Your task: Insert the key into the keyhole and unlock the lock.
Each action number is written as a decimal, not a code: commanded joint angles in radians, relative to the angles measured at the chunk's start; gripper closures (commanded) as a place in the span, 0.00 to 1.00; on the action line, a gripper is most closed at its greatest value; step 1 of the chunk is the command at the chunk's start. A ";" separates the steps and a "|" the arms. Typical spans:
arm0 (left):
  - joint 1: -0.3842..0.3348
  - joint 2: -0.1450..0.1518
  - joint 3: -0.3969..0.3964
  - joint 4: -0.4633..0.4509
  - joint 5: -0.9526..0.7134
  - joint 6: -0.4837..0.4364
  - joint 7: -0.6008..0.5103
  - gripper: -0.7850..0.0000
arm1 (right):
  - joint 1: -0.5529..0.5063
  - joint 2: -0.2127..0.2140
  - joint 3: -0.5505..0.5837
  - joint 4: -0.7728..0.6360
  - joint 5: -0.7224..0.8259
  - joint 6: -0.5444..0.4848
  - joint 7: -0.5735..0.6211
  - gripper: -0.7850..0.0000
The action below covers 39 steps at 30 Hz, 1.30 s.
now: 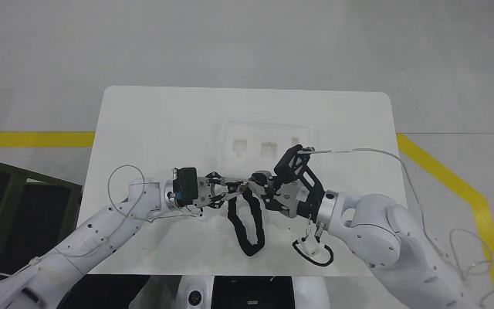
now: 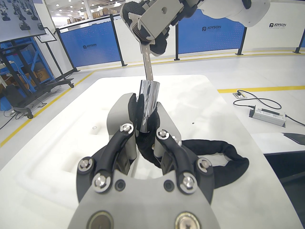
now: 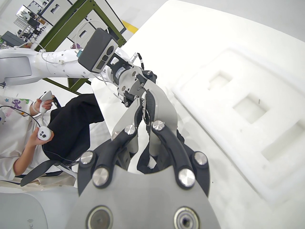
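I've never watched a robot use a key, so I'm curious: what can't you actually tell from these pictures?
Keyhole: left wrist view, the lock cylinder's end faces away, so how deep the key sits is unclear.
Key's head: left wrist view, buried between the right gripper's pads.
Key and cylinder: top view, too small between the left gripper and the right one.
Key blade: right wrist view, hidden behind that gripper's own fingers.
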State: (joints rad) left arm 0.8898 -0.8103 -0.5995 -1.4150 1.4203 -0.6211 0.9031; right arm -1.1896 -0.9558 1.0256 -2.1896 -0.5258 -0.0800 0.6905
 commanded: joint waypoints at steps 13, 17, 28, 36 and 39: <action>0.000 0.000 0.000 0.000 0.000 0.000 0.000 1.00 | -0.007 -0.012 -0.009 0.012 -0.011 -0.001 0.003 1.00; 0.000 0.000 0.000 0.000 0.000 0.000 0.000 1.00 | -0.020 -0.012 0.000 0.010 -0.015 0.000 0.003 1.00; 0.000 0.000 0.000 0.000 0.000 0.000 0.000 1.00 | -0.055 -0.014 0.018 -0.002 -0.022 -0.011 0.009 1.00; 0.000 0.000 0.000 0.000 0.000 0.000 0.000 1.00 | -0.066 -0.017 0.023 -0.008 -0.029 -0.017 0.019 1.00; 0.000 0.000 0.000 0.000 0.000 0.000 0.000 1.00 | -0.066 -0.018 0.022 -0.011 -0.040 -0.018 0.027 1.00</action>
State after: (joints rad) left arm 0.8898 -0.8103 -0.5995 -1.4150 1.4203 -0.6211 0.9030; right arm -1.2553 -0.9738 1.0478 -2.1993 -0.5634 -0.0988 0.7151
